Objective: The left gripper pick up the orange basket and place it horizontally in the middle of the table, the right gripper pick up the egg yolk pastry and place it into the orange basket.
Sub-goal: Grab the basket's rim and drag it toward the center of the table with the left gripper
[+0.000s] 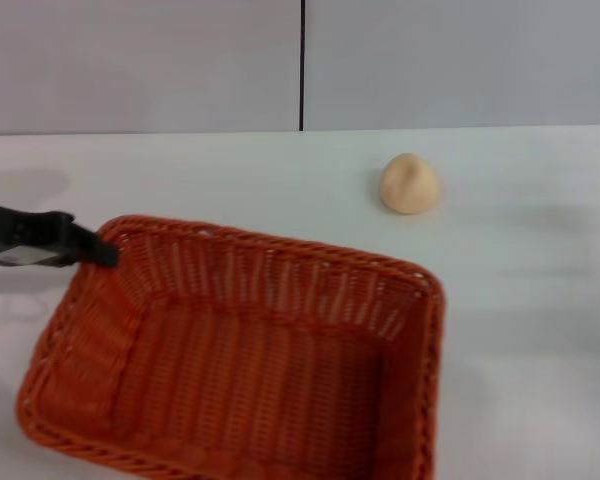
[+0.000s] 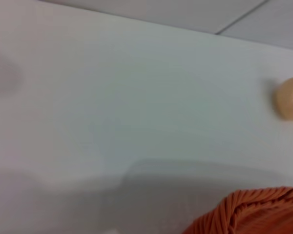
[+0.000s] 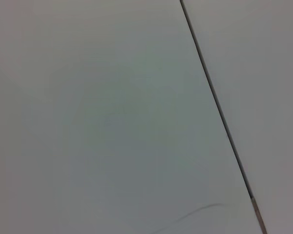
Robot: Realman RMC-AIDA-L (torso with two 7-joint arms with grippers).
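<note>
The orange basket [image 1: 240, 350] fills the near left of the head view, turned at an angle, with its right end pointing toward me. My left gripper [image 1: 102, 252] reaches in from the left and is shut on the braided rim at the basket's far left corner. In the left wrist view a bit of the basket's rim [image 2: 254, 212] shows, with a broad shadow on the table beside it. The egg yolk pastry [image 1: 410, 184] sits alone on the table [image 1: 530, 300] at the far right, also seen as the pastry [image 2: 290, 98] in the left wrist view. The right gripper is out of view.
A grey wall with a dark vertical seam [image 1: 302, 65] rises behind the table's far edge. The right wrist view holds only a plain pale surface crossed by a dark seam [image 3: 219, 117]. Bare white tabletop lies between the basket and the pastry.
</note>
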